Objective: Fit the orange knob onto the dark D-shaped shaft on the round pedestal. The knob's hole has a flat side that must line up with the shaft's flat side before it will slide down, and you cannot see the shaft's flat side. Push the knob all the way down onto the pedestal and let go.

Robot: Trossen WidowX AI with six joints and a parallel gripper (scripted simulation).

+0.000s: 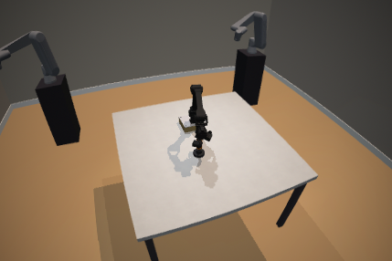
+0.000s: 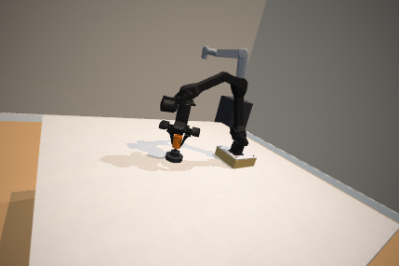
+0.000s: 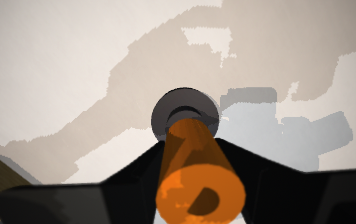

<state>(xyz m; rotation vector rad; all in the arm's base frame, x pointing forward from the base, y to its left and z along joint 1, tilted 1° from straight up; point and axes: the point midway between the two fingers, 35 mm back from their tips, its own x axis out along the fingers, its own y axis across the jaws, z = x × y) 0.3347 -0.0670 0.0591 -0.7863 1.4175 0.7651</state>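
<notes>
One knob (image 2: 177, 141) (image 3: 200, 186), one pedestal (image 1: 198, 153) (image 2: 174, 158) (image 3: 161, 116), one table (image 1: 170, 201) (image 2: 196, 209) — and three arms: one black (image 1: 196, 98) (image 2: 238, 109), two grey.

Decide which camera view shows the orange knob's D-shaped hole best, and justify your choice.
The wrist view: it looks onto the knob's top, where the hole's flat side shows. The exterior view shows only the knob's side, above the round pedestal; the top view shows a tiny orange trace, no hole.

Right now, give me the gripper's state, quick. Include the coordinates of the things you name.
Gripper (image 1: 198, 147) (image 2: 177, 141) (image 3: 189, 144): closed on the orange knob (image 2: 177, 140) (image 3: 200, 172), held upright over the round pedestal (image 1: 198, 153) (image 2: 174, 158) (image 3: 161, 116).
</notes>
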